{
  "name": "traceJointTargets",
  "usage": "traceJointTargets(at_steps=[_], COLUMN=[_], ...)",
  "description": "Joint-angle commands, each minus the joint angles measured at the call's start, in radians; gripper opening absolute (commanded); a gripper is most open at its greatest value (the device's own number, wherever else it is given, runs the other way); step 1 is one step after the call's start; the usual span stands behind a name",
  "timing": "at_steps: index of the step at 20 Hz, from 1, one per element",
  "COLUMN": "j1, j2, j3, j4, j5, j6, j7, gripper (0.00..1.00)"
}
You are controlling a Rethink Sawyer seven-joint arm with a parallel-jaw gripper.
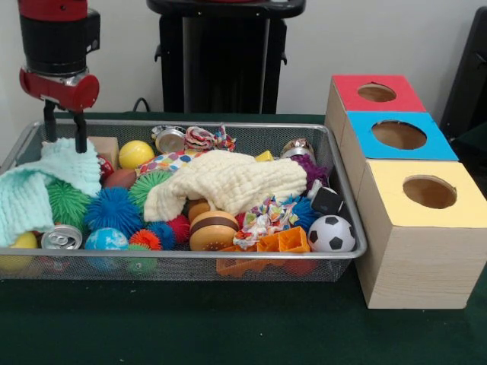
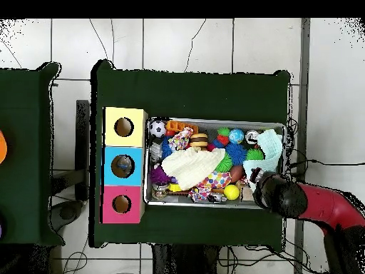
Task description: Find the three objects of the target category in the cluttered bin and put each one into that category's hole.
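This looks like a robotics lab rather than a home. A red and black arm (image 1: pixel 58 57) hangs in at the upper left beside a black pedestal (image 1: pixel 222 57) against a bare white wall, and from overhead the green-covered table (image 2: pixel 189 93) stands on pale floor tiles (image 2: pixel 185 43) crossed by loose cables (image 2: pixel 107 43).
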Motion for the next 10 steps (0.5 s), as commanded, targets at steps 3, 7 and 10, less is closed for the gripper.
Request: traceJointTargets(at_steps=[3, 7, 10], j1=[-0.081, -0.103, -0.111], j2=[0.167, 0.217, 0.253], j3=[0.218, 0.257, 0.281], j4=[-0.152, -0.189, -0.217], j5=[-0.129, -0.154, -0.157], j6=[0.109, 0.108, 0.123], j7=[-0.471, -0.517, -0.551], gripper=[1.00, 1.00, 1.00])
